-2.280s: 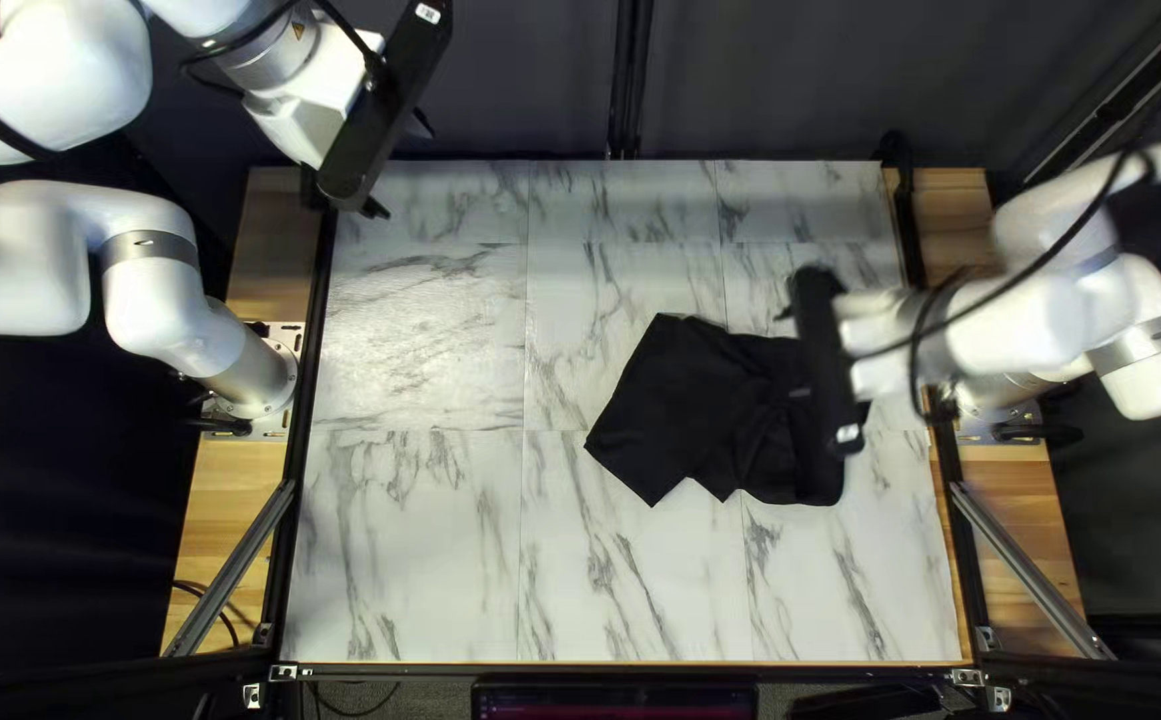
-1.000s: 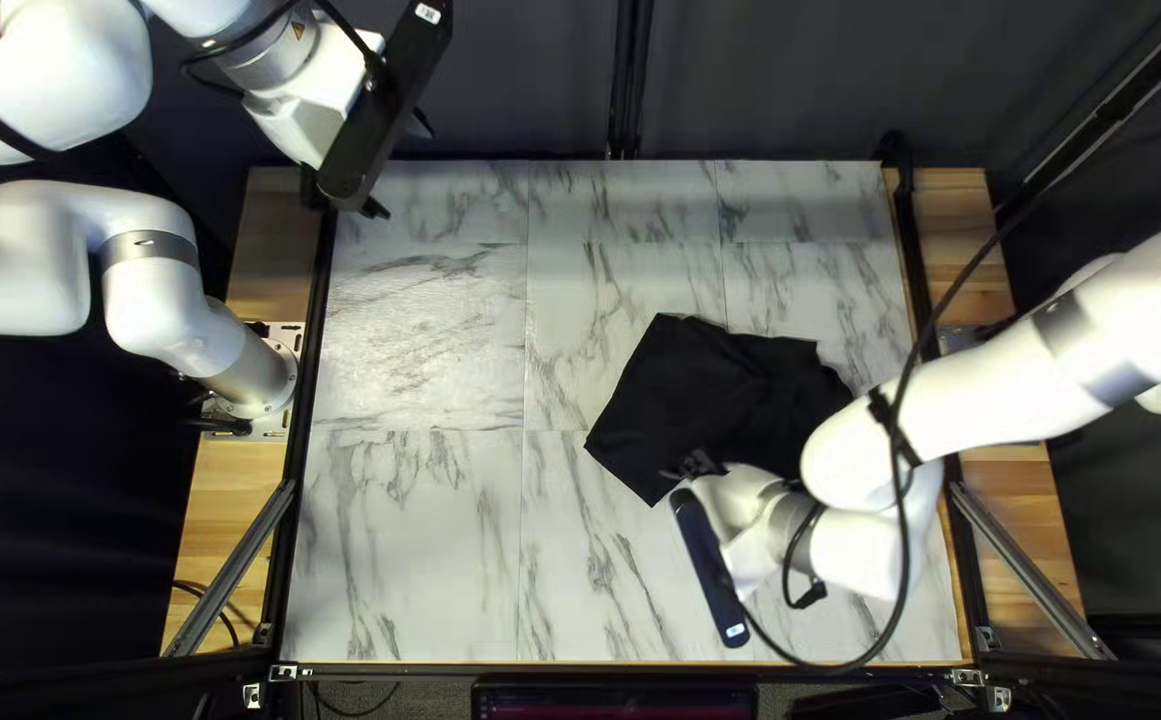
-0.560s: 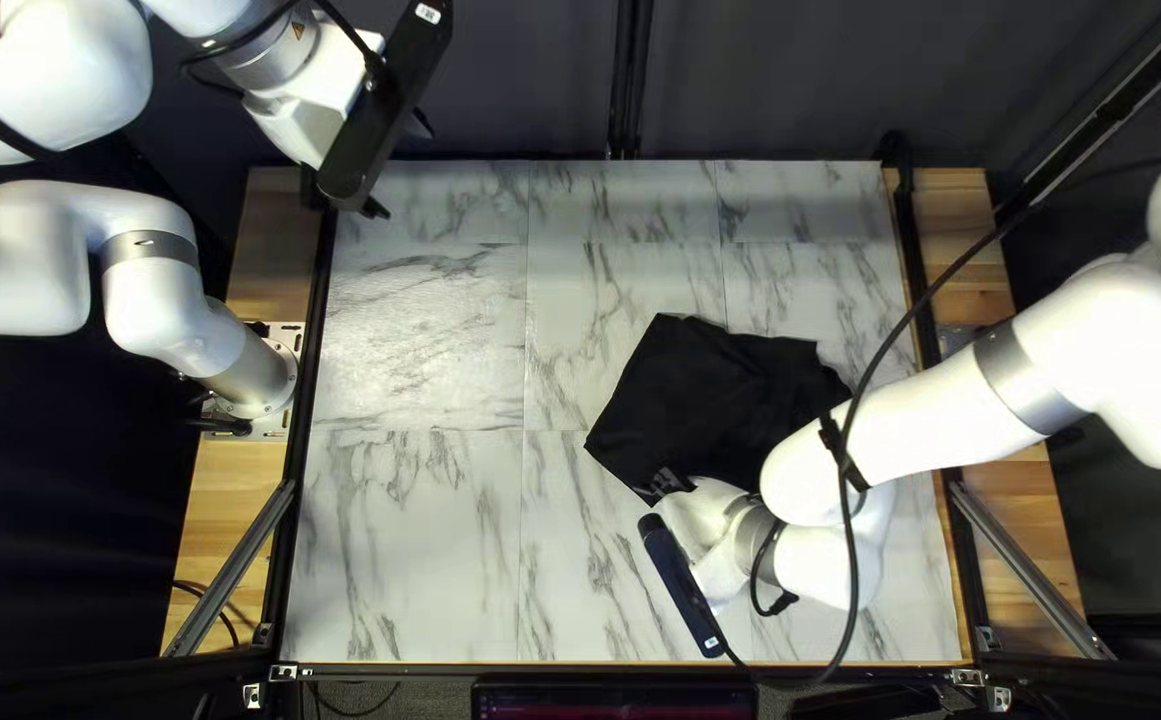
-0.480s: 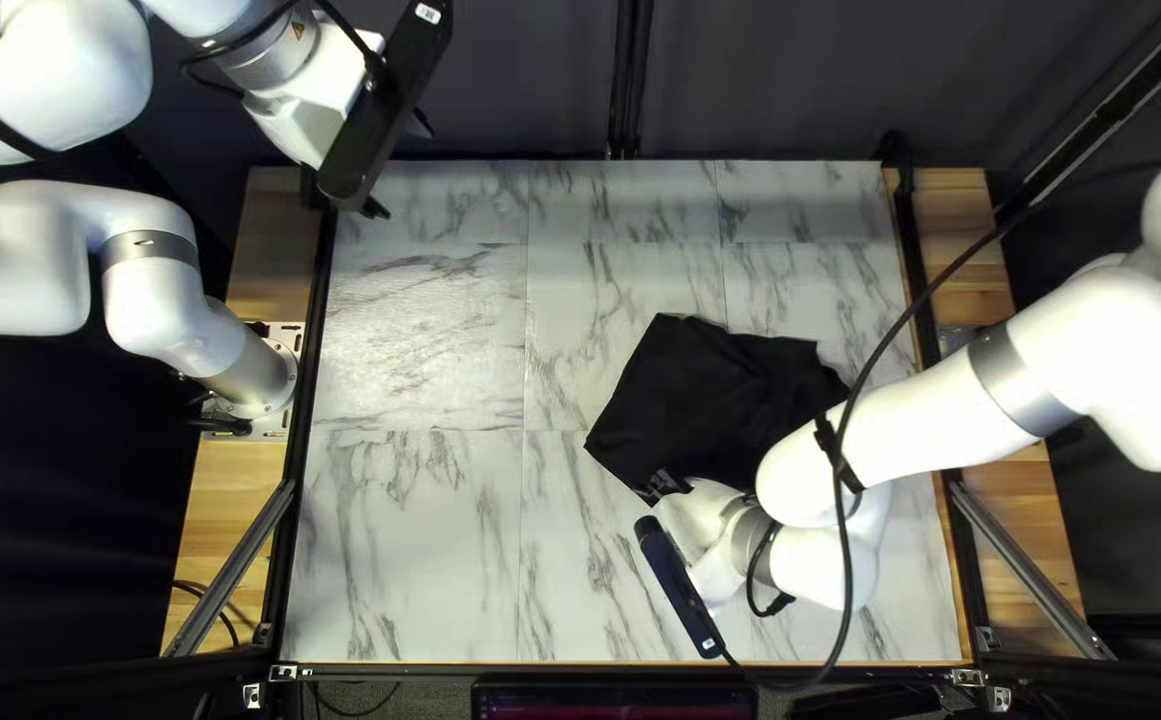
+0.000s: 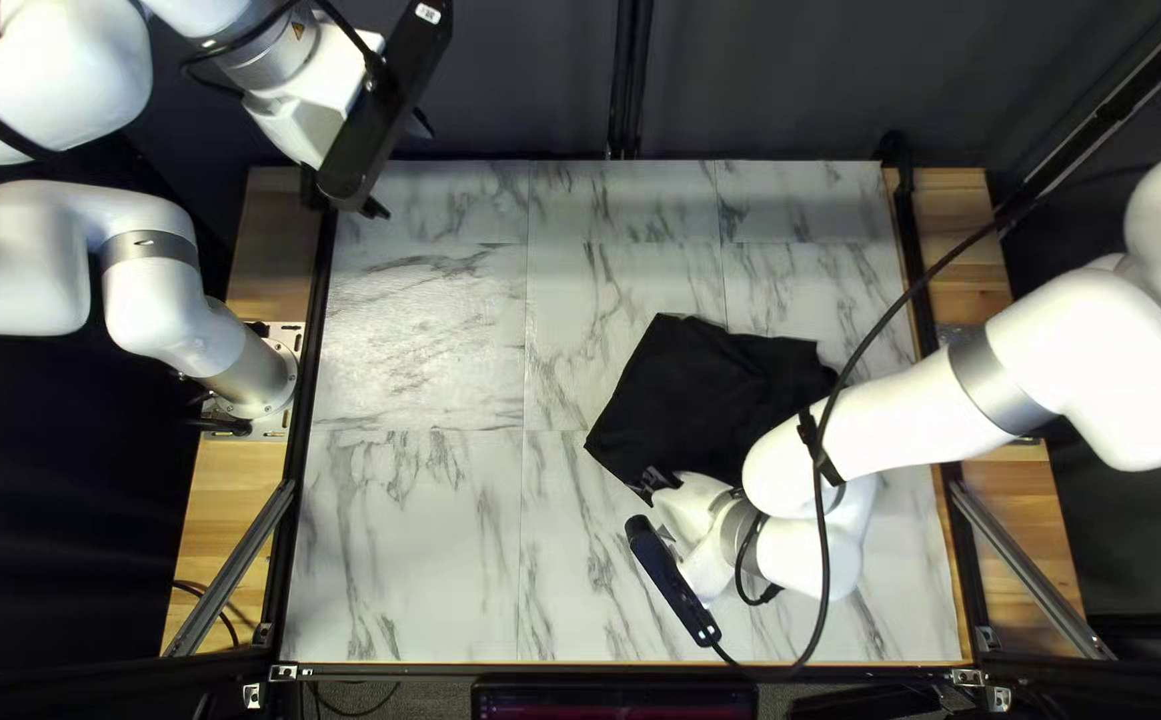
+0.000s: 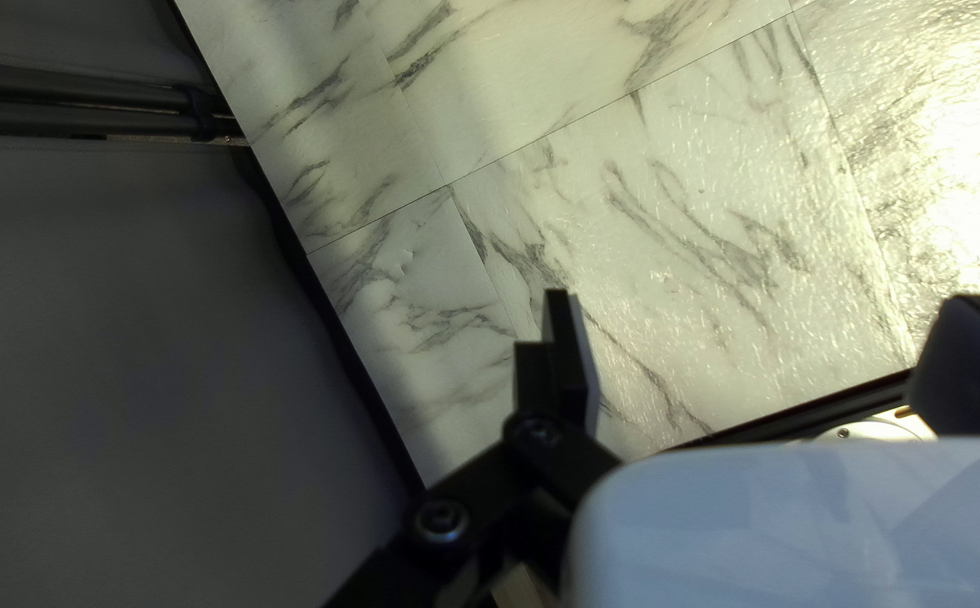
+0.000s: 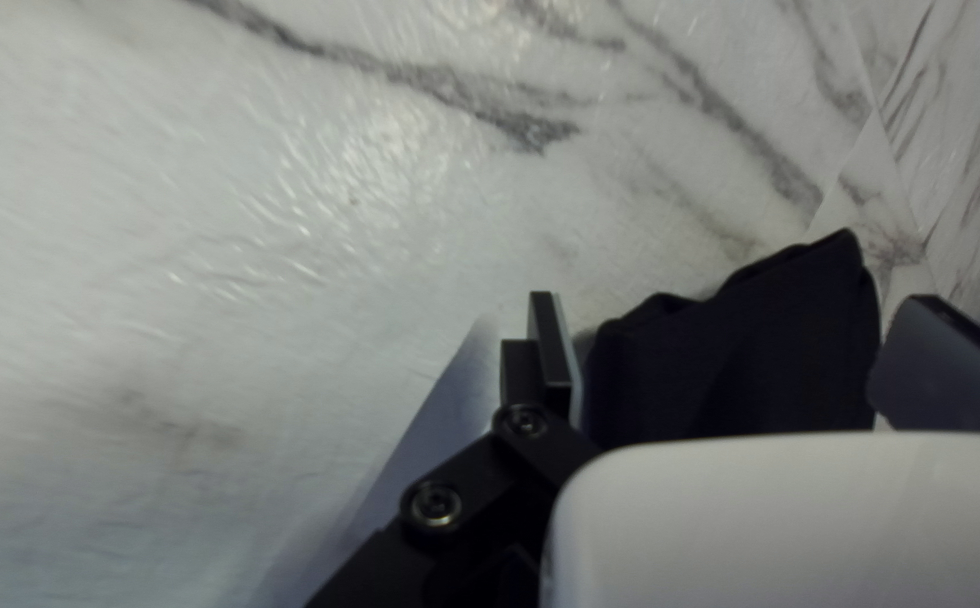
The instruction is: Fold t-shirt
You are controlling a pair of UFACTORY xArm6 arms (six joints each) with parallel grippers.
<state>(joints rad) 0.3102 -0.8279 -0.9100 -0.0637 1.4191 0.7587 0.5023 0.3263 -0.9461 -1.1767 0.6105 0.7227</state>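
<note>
Marbled tabletop [image 5: 420, 534], dark curtain [image 5: 500, 80] behind: my left gripper [image 5: 400, 170], released, above a far corner; my right gripper [image 5: 658, 507], likewise released, astride part of the black T-shirt [image 5: 707, 394].

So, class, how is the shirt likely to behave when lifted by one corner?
The shirt will probably hang floppy, since its edge ripples softly in the right wrist view. It seems unlikely to roll, lying low and spread on the table.

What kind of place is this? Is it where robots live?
Probably a robot lab or a practice station. One white robot arm stands at each side of a marble-patterned table, and a black t-shirt lies there for folding.
</note>
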